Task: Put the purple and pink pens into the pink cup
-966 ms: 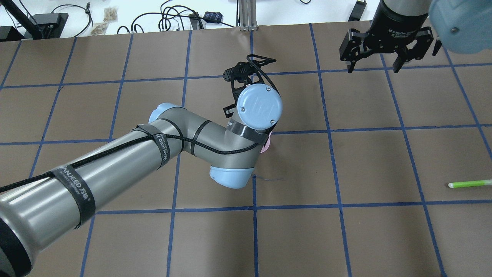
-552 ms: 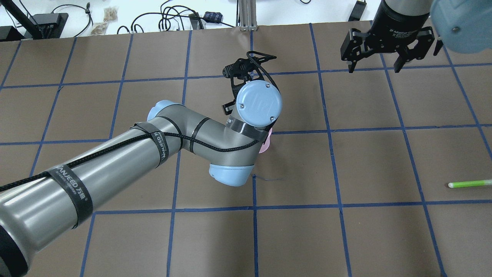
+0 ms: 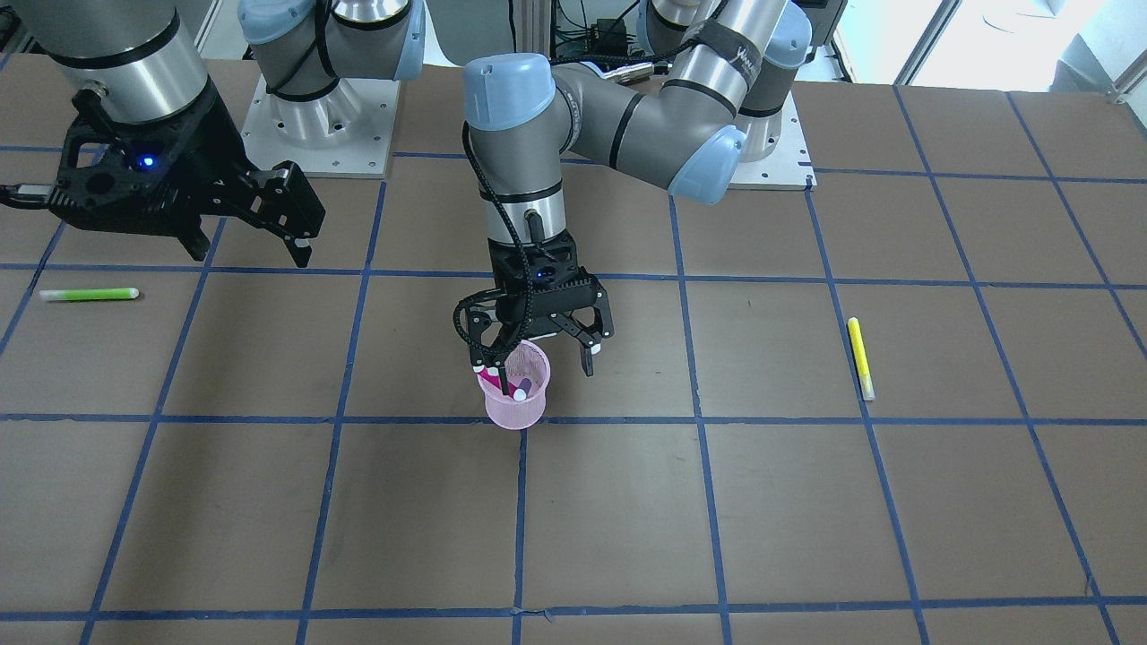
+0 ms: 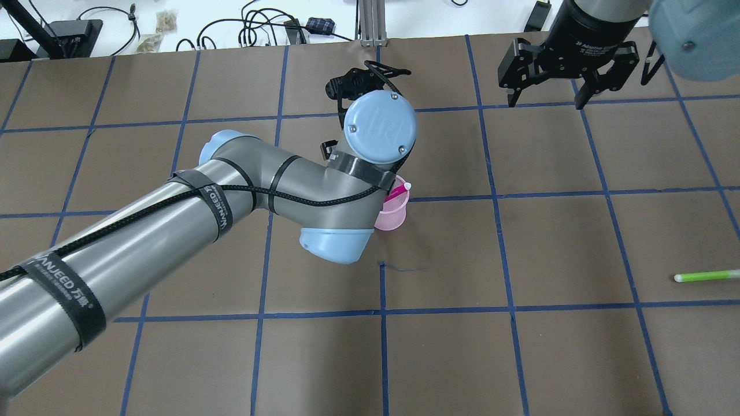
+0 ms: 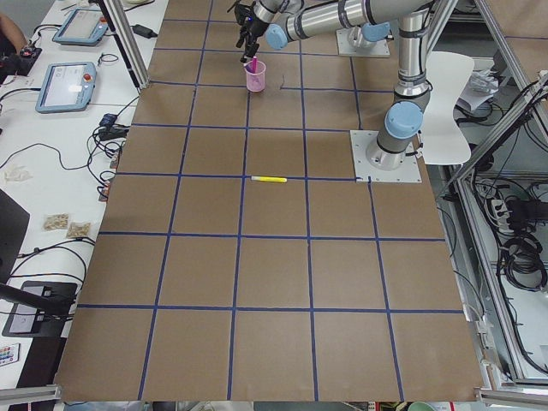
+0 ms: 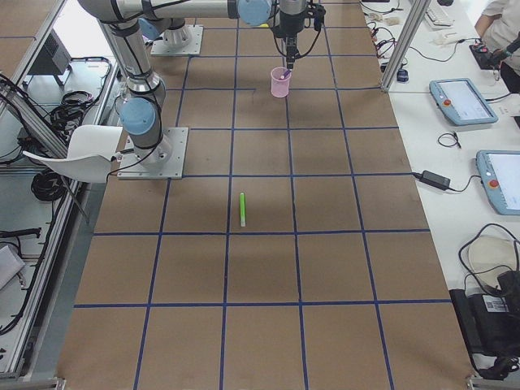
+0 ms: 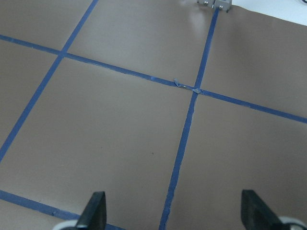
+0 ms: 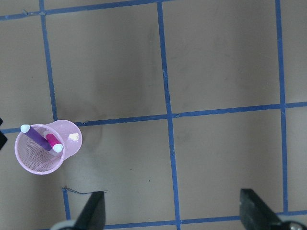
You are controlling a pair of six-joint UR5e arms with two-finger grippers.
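The pink mesh cup [image 3: 517,405] stands upright near the table's middle. It also shows in the overhead view [image 4: 393,215] and the right wrist view [image 8: 42,155]. A pink pen [image 3: 492,380] and a purple pen [image 3: 522,389] stand inside it, leaning on the rim; the right wrist view shows the purple pen [image 8: 35,136] and pink pen [image 8: 51,142]. My left gripper [image 3: 533,363] hangs just above the cup, open and empty, its fingertips [image 7: 94,210] wide apart. My right gripper [image 4: 544,103] is open and empty, high over the far right of the table.
A green pen [image 4: 706,276] lies at the table's right side and a yellow pen [image 3: 860,356] on the left-arm side. Cables and boxes [image 4: 260,29] lie beyond the far edge. My left arm [image 4: 173,231] spans the near left of the table.
My left arm has pulled back and its wrist has risen, uncovering more of the cup; the pink pen now shows in it. My right gripper has shifted slightly left.
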